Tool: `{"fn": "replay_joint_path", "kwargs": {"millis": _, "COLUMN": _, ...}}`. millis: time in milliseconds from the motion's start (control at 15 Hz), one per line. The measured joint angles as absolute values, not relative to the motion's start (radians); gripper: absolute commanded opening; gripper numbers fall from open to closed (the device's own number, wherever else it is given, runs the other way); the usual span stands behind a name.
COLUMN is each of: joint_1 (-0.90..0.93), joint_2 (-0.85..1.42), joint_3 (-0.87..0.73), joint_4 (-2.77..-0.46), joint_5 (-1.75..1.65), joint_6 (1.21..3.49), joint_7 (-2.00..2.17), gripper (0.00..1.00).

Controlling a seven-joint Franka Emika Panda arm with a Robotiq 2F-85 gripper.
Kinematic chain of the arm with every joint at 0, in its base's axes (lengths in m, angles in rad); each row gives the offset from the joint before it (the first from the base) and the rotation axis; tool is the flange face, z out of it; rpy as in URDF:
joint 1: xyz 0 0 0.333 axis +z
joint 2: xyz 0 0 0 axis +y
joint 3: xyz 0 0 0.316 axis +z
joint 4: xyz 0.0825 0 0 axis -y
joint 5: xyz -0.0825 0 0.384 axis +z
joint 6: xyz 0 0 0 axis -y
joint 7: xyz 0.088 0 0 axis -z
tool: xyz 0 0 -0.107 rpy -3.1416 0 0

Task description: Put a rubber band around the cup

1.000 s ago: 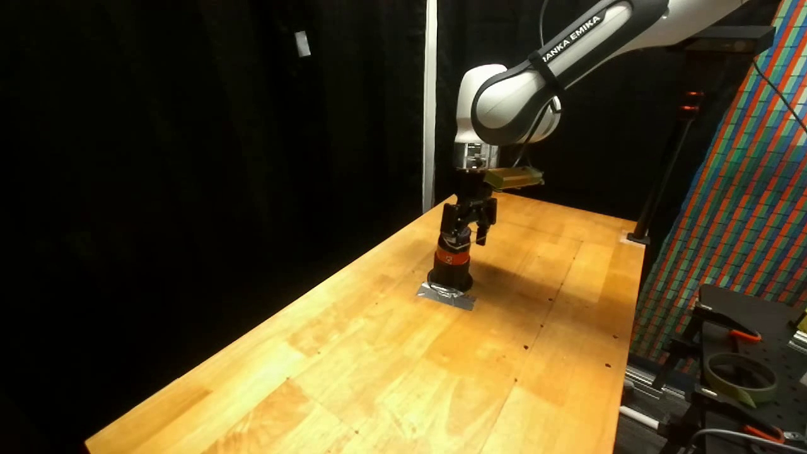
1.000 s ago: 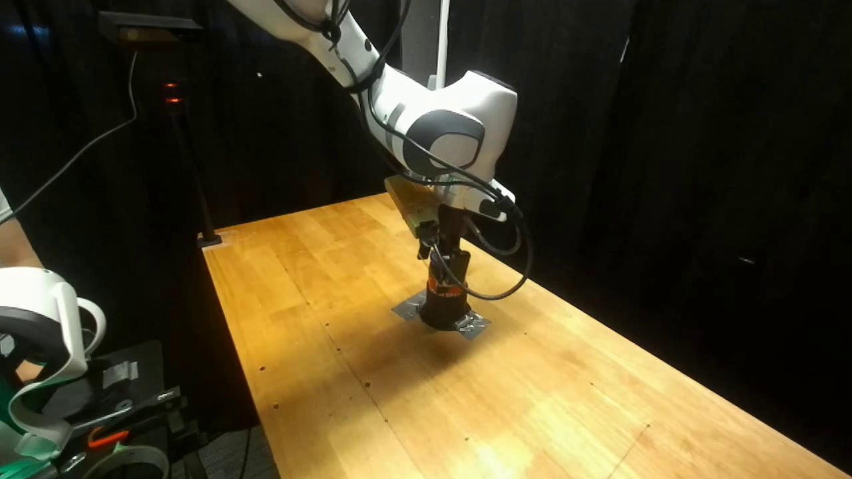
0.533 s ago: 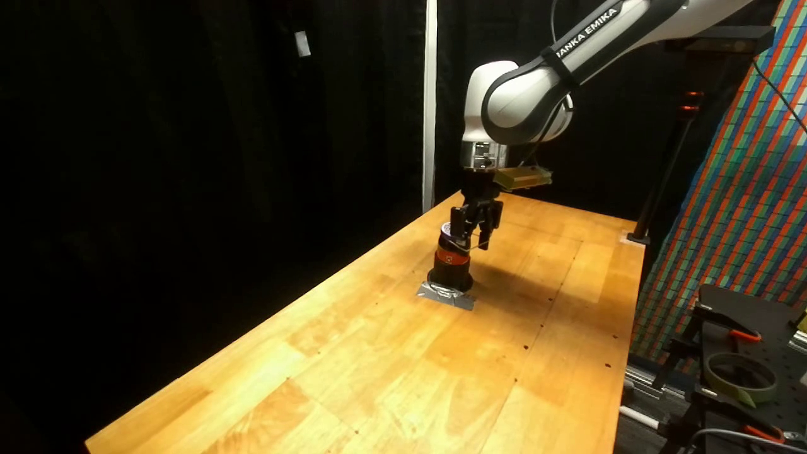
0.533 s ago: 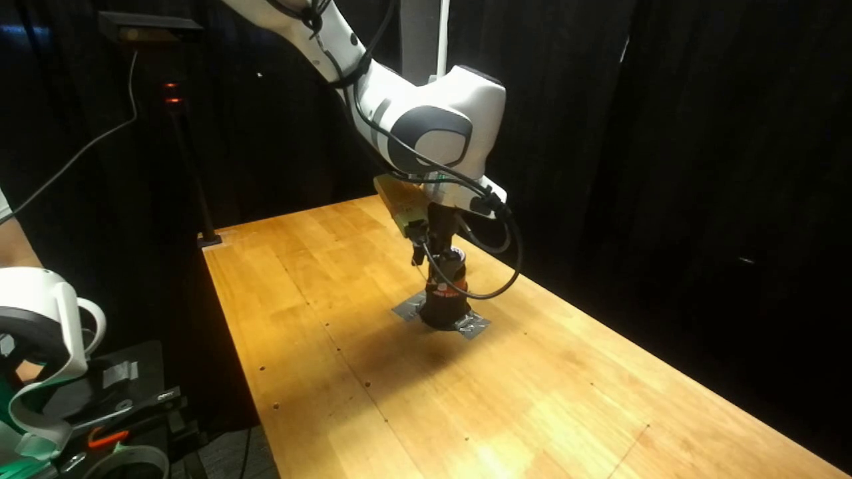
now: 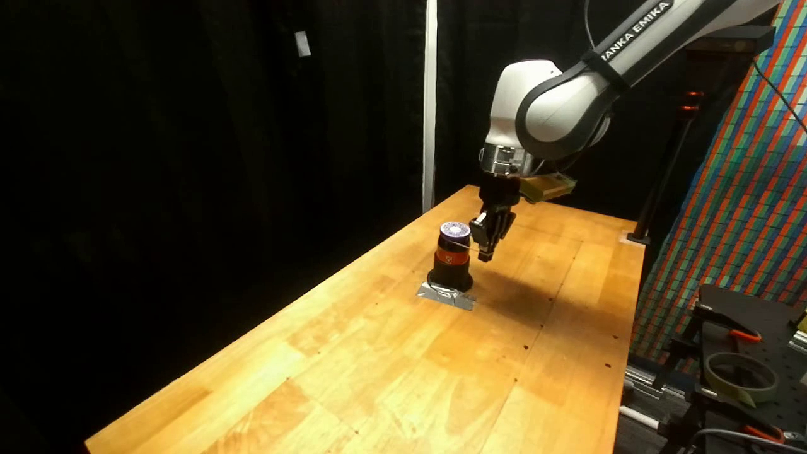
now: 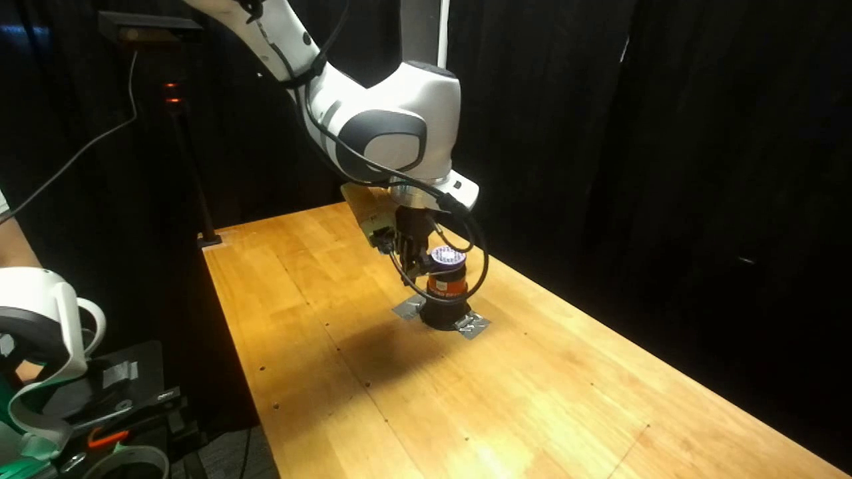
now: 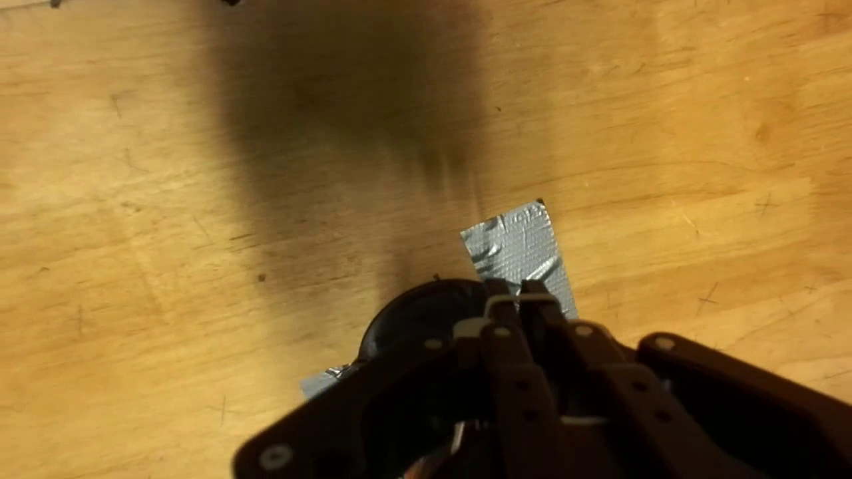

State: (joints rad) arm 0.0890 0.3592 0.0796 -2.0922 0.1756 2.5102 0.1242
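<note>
Nearly closed, the Robotiq gripper (image 7: 514,287) is shown with only a narrow gap between its fingertips, and over both tips a pale rubber band (image 7: 503,297) is looped. From left to right in an exterior view, a black curtain (image 5: 189,157) is met first, followed by the wooden tabletop (image 5: 353,353). On it, a strip of silver duct tape (image 5: 444,296) is laid against the foot of an orange-labelled black cup (image 5: 452,257), which is stood vertically, its pale patterned top exposed. Above the label, the band is seen as a thin line drawn from the cup to the gripper; whether the cup is fully encircled cannot be told. Just to the right of the cup's upper part, off the tabletop, the gripper is held slightly tilted. Above it, the white Panda arm (image 5: 555,120) is extended toward the upper right corner. Farther right, a roll of tape (image 5: 761,394) is set on a black perforated platform (image 5: 744,306).
</note>
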Motion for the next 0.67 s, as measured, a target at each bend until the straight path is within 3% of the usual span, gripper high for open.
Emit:
{"fn": "replay_joint_path", "kwargs": {"millis": 333, "joint_1": 0.118, "joint_2": 0.298, "joint_3": 0.079, "joint_4": -2.263, "joint_5": 0.137, "joint_6": 2.823, "joint_7": 0.135, "gripper": 0.11}}
{"fn": "replay_joint_path", "kwargs": {"millis": 667, "joint_1": 0.153, "joint_2": 0.281, "joint_3": 0.052, "joint_4": -2.392, "joint_5": 0.084, "joint_6": 3.092, "joint_7": 0.161, "gripper": 0.10}}
